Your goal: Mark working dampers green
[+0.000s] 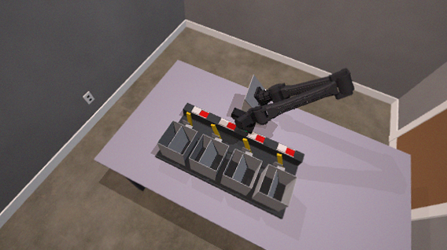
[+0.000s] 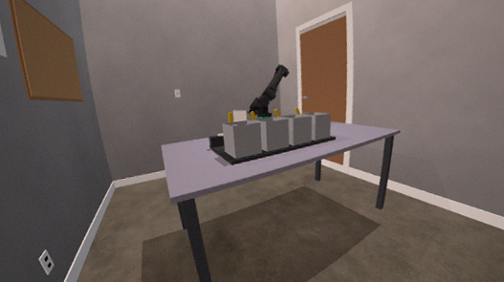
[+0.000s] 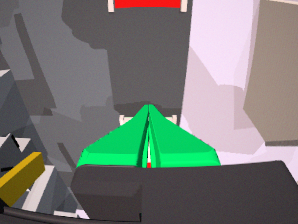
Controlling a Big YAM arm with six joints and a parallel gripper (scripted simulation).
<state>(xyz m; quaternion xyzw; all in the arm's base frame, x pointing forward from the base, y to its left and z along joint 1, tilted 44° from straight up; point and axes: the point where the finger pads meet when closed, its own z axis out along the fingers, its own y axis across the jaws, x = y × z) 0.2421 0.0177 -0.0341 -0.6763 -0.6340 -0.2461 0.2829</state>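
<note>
Dampers [image 1: 226,164]: four grey boxes in row on dark tray, bench [image 1: 351,213] centre. Beyond dampers: yellow levers [image 1: 215,131], one apiece. Beyond levers: slider rail [image 1: 243,131], all four windows red. Gripper [image 1: 244,129] on rail behind middle dampers, jaws together, empty; likely posed as blunt pusher for cover.
</note>
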